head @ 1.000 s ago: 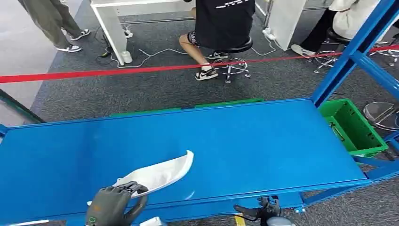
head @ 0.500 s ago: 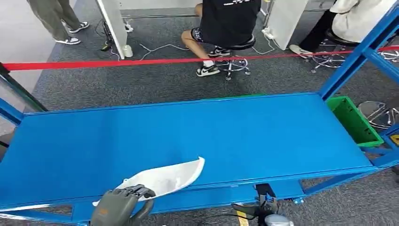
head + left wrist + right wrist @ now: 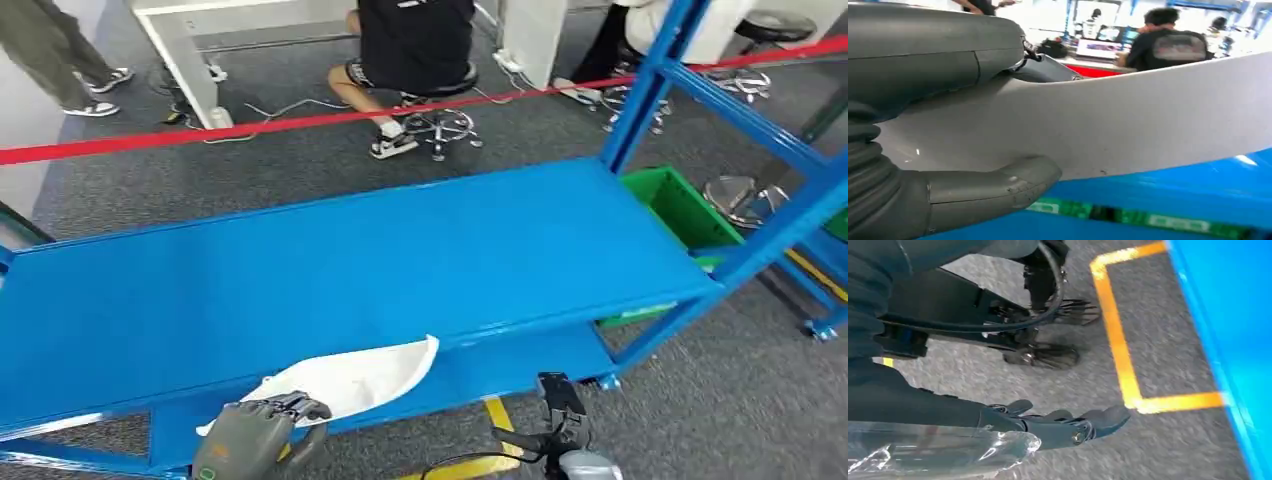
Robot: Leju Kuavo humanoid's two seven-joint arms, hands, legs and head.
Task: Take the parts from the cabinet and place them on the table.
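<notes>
White curved part (image 3: 345,380) was in the left hand (image 3: 245,445), whose thumb and fingers clamped one end while the rest jutted out over the front edge of the blue shelf (image 3: 350,280). So the pick-up looked done; carrying it to a table and setting it down remained. The right hand (image 3: 1068,427) hung over the floor, fingers apart, holding nothing.
</notes>
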